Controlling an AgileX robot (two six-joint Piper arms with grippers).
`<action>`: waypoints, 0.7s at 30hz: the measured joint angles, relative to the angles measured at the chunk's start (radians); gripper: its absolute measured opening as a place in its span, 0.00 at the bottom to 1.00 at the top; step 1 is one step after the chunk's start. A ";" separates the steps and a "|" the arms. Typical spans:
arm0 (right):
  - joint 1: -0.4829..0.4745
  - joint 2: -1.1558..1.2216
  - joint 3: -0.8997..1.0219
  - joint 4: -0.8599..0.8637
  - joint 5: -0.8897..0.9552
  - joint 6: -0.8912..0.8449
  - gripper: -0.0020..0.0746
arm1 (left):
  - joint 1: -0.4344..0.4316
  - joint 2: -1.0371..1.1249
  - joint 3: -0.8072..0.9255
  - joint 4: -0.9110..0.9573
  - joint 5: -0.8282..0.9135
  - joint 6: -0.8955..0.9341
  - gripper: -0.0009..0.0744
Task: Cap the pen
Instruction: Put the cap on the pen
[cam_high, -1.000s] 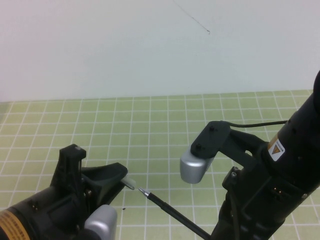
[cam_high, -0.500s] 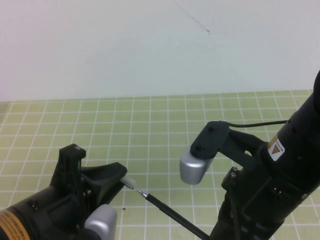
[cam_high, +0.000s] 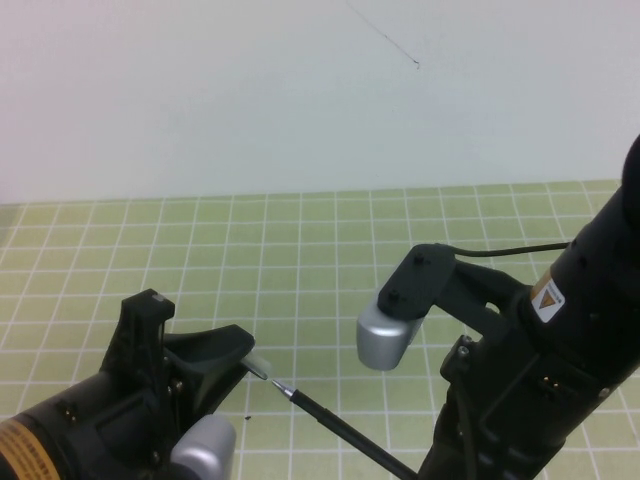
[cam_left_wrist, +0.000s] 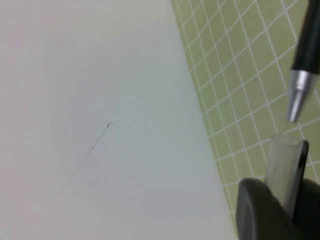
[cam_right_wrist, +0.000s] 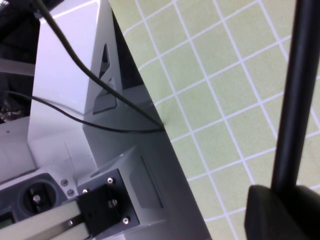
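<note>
The pen (cam_high: 335, 427) is a thin black stick with a silver tip, held slanting above the green grid mat at the bottom centre. My right gripper (cam_right_wrist: 287, 212) is shut on its barrel (cam_right_wrist: 295, 95); the gripper itself is hidden under the arm in the high view. My left gripper (cam_high: 235, 365) is shut on the translucent cap (cam_high: 257, 366), whose open end faces the pen tip. In the left wrist view the cap (cam_left_wrist: 282, 167) stands just short of the silver tip (cam_left_wrist: 298, 97), a small gap between them and slightly out of line.
The green grid mat (cam_high: 300, 250) runs to a pale wall behind. The right arm's silver wrist camera (cam_high: 385, 335) hangs above the mat's centre. A white robot base with cables (cam_right_wrist: 75, 100) lies beside the mat in the right wrist view.
The pen tip has crept slightly toward the cap and a little lower. The left gripper and cap have stayed nearly still.
</note>
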 joint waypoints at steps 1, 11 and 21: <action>0.000 0.006 0.000 -0.003 0.000 0.000 0.10 | 0.000 0.000 0.000 0.000 0.000 0.000 0.01; 0.000 0.057 -0.015 -0.007 -0.002 -0.002 0.10 | 0.000 0.000 0.000 0.000 0.018 0.000 0.01; 0.000 0.057 -0.027 -0.016 -0.002 -0.007 0.10 | 0.000 0.000 0.000 0.012 0.051 0.000 0.01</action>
